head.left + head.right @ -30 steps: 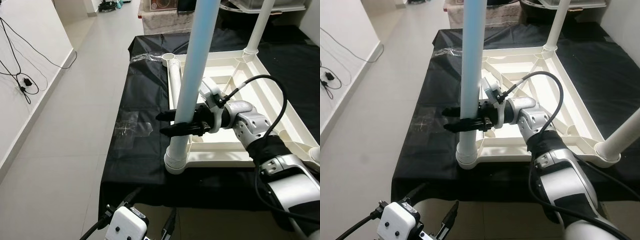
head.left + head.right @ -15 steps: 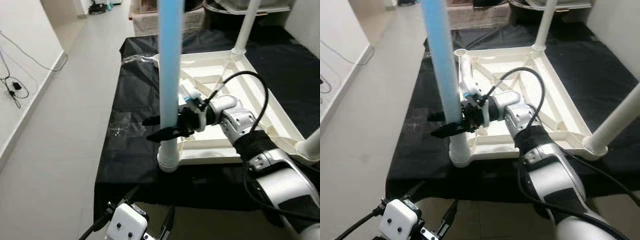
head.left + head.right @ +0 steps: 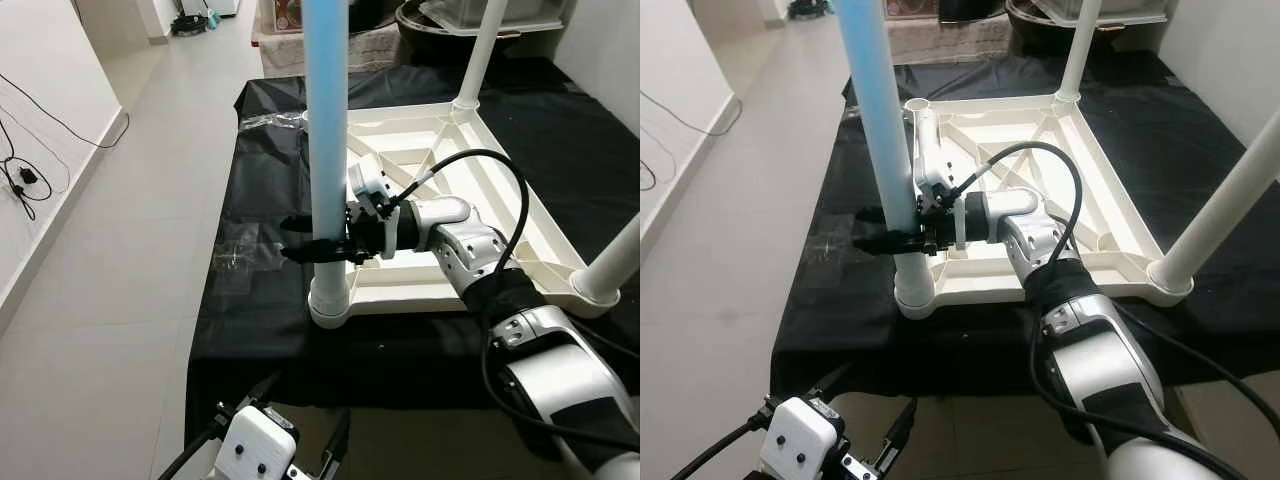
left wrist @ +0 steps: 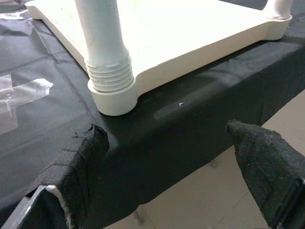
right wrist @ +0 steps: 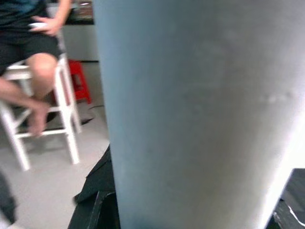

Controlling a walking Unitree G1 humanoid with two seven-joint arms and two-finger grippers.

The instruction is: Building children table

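The children table point(image 3: 470, 215) lies upside down on a black cloth point(image 3: 260, 300) that covers a low surface. Its underside is a shallow cream plastic tray with raised ribs that cross it diagonally and make several open compartments; they are empty. At each corner of the table there is a round socket. From the near left corner a pale blue leg point(image 3: 326, 130) stands upright, a smooth round tube, and its white lower end with screw rings sits in the socket point(image 4: 112, 90). A white leg point(image 3: 476, 55) stands at the far right corner and another white leg point(image 3: 1220, 205) rises tilted at the near right corner. One more white tube point(image 3: 925, 150) lies flat along the left edge of the table, behind the blue leg.

The right gripper point(image 3: 312, 238) reaches across the table to the blue leg, a little above the socket. Its two black fingers pass on both sides of the tube and are clamped on it. The left gripper point(image 4: 167, 157) hangs at the near edge of the cloth, in front of the blue leg's socket, and its fabric-covered fingers are spread wide with nothing between them.

On the cloth left of the table lie pieces of clear plastic wrap point(image 3: 240, 255). In the right wrist view, a person point(image 5: 33, 43) sits on a white stool point(image 5: 62, 124) behind the blue leg.
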